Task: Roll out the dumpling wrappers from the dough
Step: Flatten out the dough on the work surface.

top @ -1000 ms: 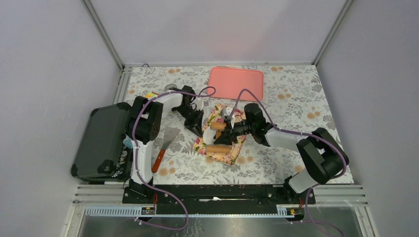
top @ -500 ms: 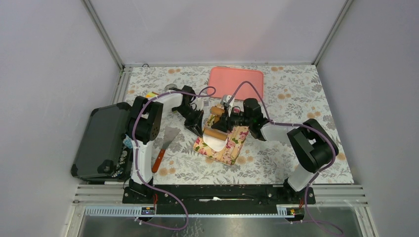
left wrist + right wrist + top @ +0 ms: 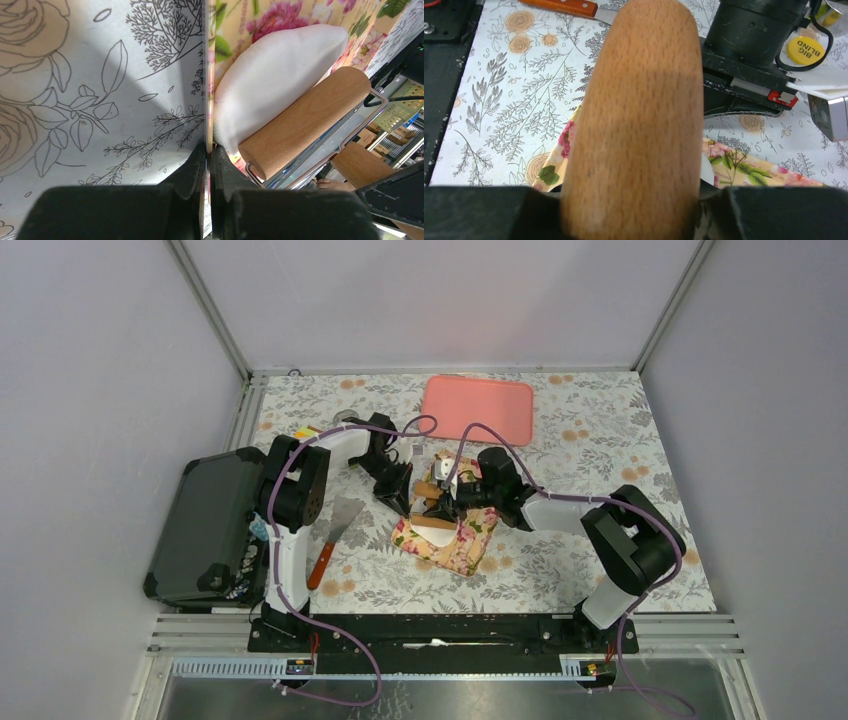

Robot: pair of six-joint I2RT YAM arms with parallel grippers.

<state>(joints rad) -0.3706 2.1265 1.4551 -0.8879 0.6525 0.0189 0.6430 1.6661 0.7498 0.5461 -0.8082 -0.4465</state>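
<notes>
The dough lies as a flattened white sheet on a floral mat; its near part shows from above. A wooden rolling pin rests across the dough's far side. My right gripper is shut on the pin's wooden handle, which fills the right wrist view. My left gripper is shut on the mat's left edge, right beside the dough. No cut dumpling wrappers are in view.
A pink tray sits at the back. A black case stands at the left edge. An orange-handled scraper lies between the case and the mat. A yellow token lies behind the left gripper.
The right gripper has pushed the rolling pin away from the near edge of the mat toward the far side, uncovering the near part of the dough. The left gripper has not moved.
</notes>
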